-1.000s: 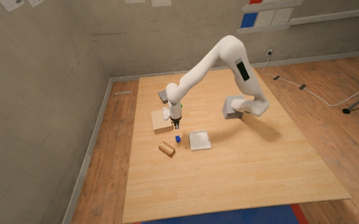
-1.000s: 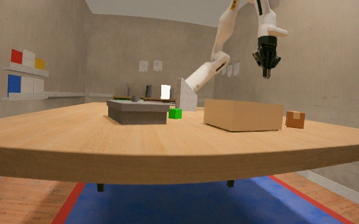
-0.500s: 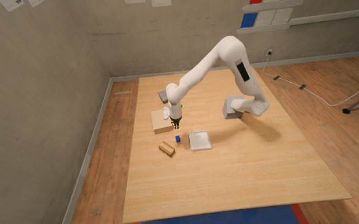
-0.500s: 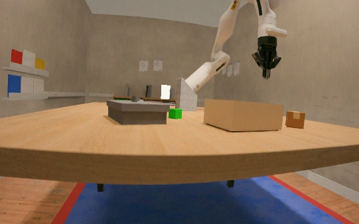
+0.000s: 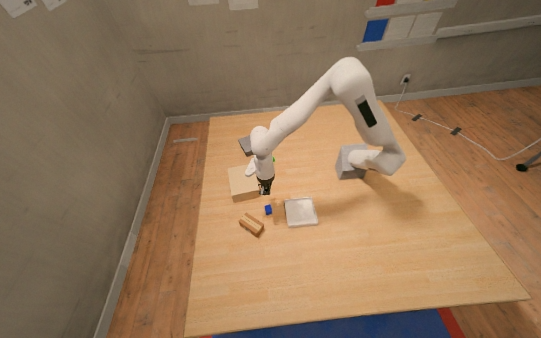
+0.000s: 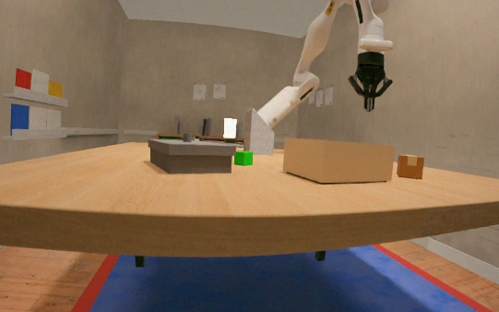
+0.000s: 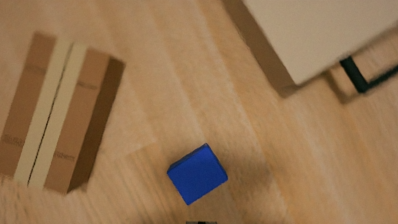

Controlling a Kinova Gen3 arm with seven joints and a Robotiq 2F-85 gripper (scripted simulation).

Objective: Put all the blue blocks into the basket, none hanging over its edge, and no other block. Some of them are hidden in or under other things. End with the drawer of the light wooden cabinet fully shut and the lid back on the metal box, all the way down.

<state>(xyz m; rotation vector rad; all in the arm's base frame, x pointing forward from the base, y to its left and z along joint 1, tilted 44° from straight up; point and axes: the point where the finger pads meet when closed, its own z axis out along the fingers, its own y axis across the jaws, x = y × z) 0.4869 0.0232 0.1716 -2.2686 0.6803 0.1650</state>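
Observation:
A blue block point(image 5: 268, 209) point(image 7: 198, 174) lies on the table between the cabinet and the white basket point(image 5: 301, 212). My gripper point(image 5: 265, 192) point(image 6: 369, 109) point(image 7: 201, 222) is shut and empty, high above the table near the blue block. The light wooden cabinet point(image 5: 241, 183) point(image 6: 337, 162) point(image 7: 330, 30) stands left of the basket; its black handle point(image 7: 356, 77) shows in the wrist view, and the drawer looks shut. The grey metal box point(image 5: 246, 145) point(image 6: 189, 159) is at the back, partly behind the arm in the top view, with its lid on. Insides of cabinet and box are hidden.
A brown cardboard box point(image 5: 251, 224) point(image 6: 410, 167) point(image 7: 60, 112) with pale tape lies in front of the cabinet, left of the blue block. A green block point(image 5: 273, 159) point(image 6: 243, 158) stands between the metal box and the cabinet. The arm's base is at the right in the top view.

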